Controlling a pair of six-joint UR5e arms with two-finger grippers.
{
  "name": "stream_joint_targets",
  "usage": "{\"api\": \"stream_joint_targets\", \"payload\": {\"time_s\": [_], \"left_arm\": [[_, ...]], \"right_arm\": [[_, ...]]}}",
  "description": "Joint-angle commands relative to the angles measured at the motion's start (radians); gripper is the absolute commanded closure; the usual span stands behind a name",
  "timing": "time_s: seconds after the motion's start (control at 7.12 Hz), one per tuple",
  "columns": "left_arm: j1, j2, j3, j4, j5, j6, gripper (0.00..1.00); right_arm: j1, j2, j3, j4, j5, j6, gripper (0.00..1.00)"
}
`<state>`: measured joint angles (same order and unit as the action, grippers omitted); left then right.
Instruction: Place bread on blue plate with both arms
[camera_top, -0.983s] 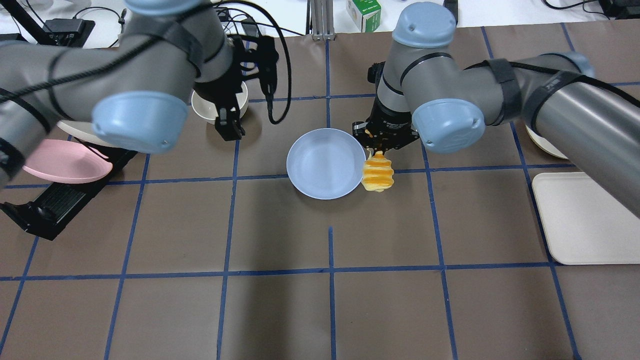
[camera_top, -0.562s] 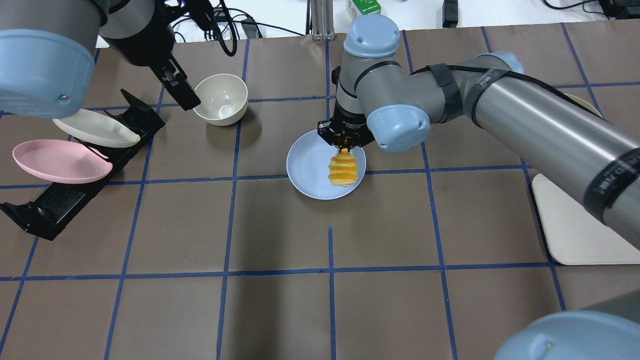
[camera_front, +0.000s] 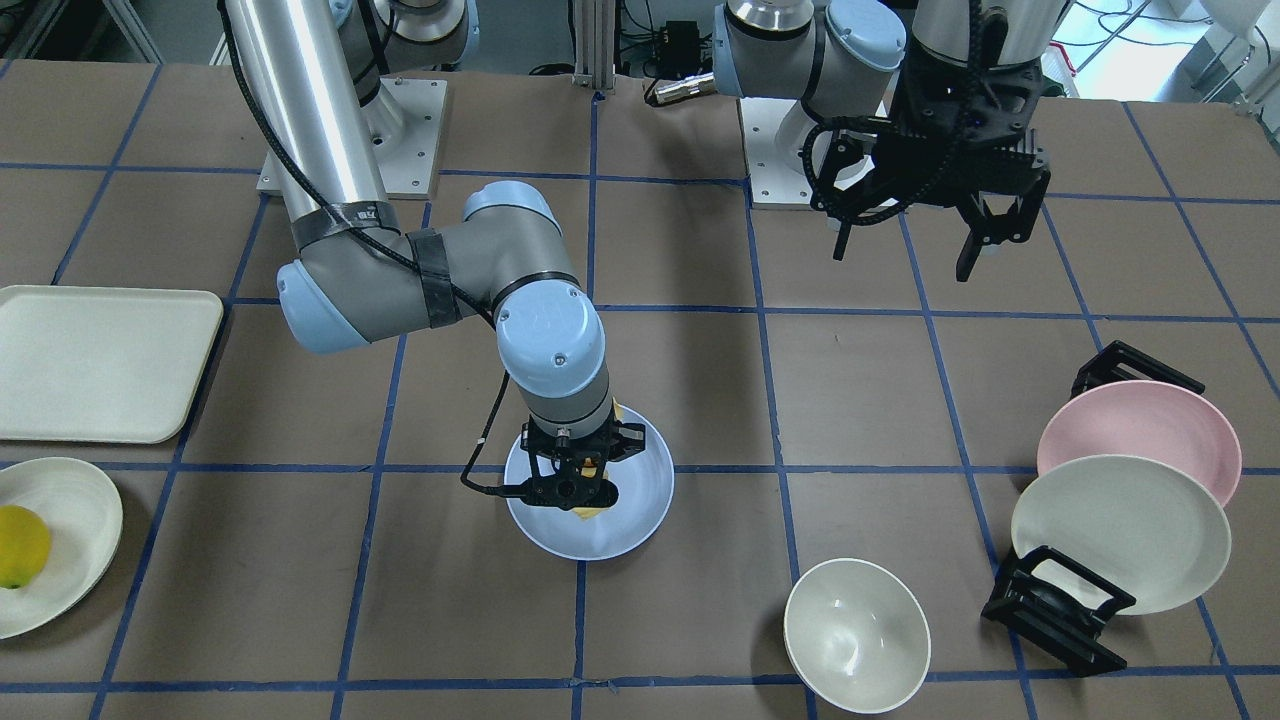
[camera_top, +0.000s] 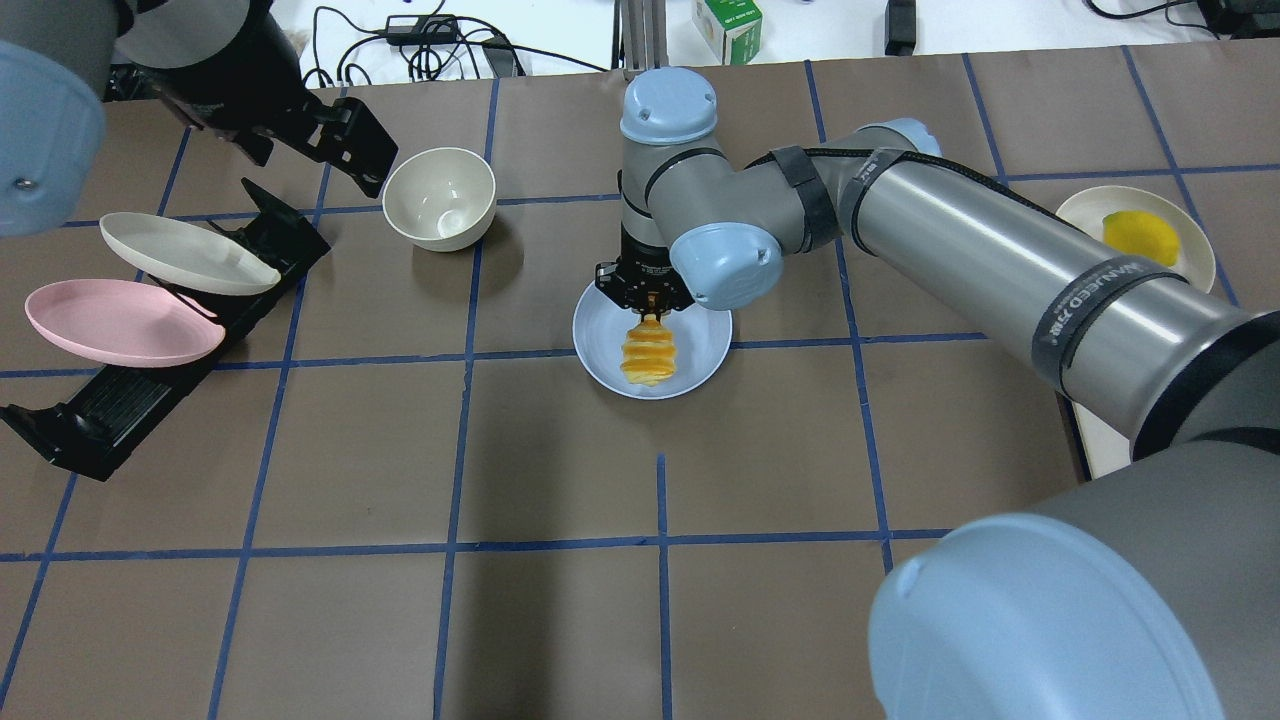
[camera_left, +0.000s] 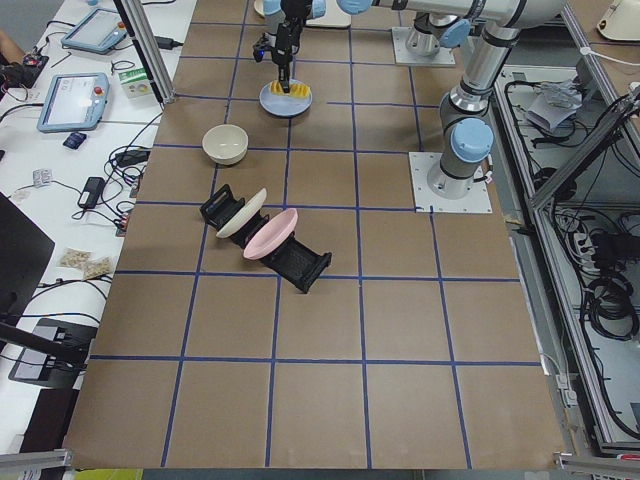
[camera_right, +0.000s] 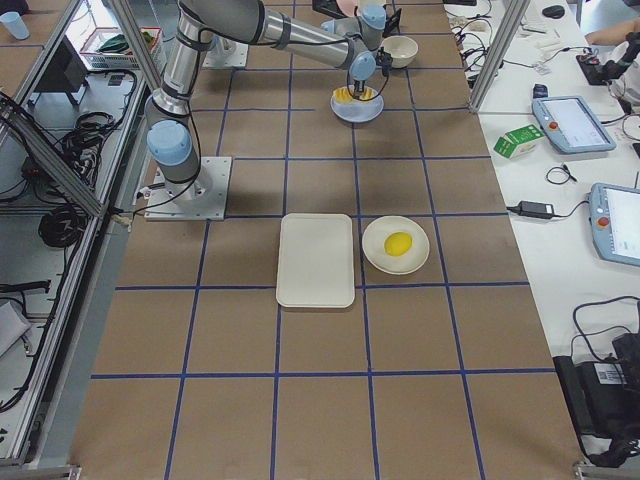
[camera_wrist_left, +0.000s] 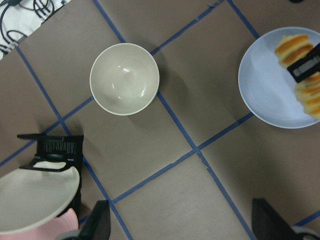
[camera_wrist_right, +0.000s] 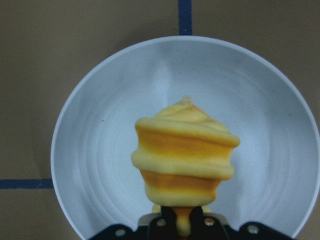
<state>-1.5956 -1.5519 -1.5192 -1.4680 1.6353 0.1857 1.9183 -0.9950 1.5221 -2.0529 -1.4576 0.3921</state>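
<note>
Overhead view: the right claw, at centre frame, is clamped on the far end of the bread; the loaf extends toward the lower edge of the frame over the blue plate, which lies on the brown gridded surface; the left claw hangs at upper left, between a black rack and a white bowl; the rack holds a cream plate and a pink plate.

Front-facing view: the right claw points straight down onto the plate at lower centre, hiding most of the loaf; the left claw is raised at upper right.

Exterior left view: plate and bread appear small at top centre.

Exterior right view: plate and bread again at top centre; at mid-frame a yellow fruit sits on a cream dish beside a cream tray.

Left wrist view: the left claw's fingers stand wide apart at the lower corners, with nothing between them; the bowl is at upper left, the plate with bread at the right edge.

Right wrist view: the claw at the bottom edge pinches the loaf's narrow end; the loaf sits centred within the plate's rim; whether it rests on the plate cannot be told.
</note>
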Motion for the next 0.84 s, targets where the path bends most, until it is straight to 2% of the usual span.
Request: {"api": "stream_joint_targets", "payload": {"time_s": [0.0, 0.14, 0.28, 0.7], "left_arm": [[0.003, 0.01, -0.01, -0.063, -0.043, -0.225, 0.0], [0.002, 0.015, -0.021, -0.063, -0.048, -0.229, 0.0], [0.006, 0.018, -0.027, -0.064, -0.075, -0.224, 0.0], [0.009, 0.018, -0.027, -0.058, -0.081, -0.187, 0.0]], "right_arm": [[0.001, 0.013, 0.021, -0.004, 0.0, -0.002, 0.28], [0.001, 0.013, 0.021, -0.006, 0.0, -0.004, 0.03], [0.001, 0.013, 0.015, -0.006, 0.0, -0.004, 0.0], [-0.019, -0.016, 0.004, 0.002, -0.003, -0.015, 0.0]]}}
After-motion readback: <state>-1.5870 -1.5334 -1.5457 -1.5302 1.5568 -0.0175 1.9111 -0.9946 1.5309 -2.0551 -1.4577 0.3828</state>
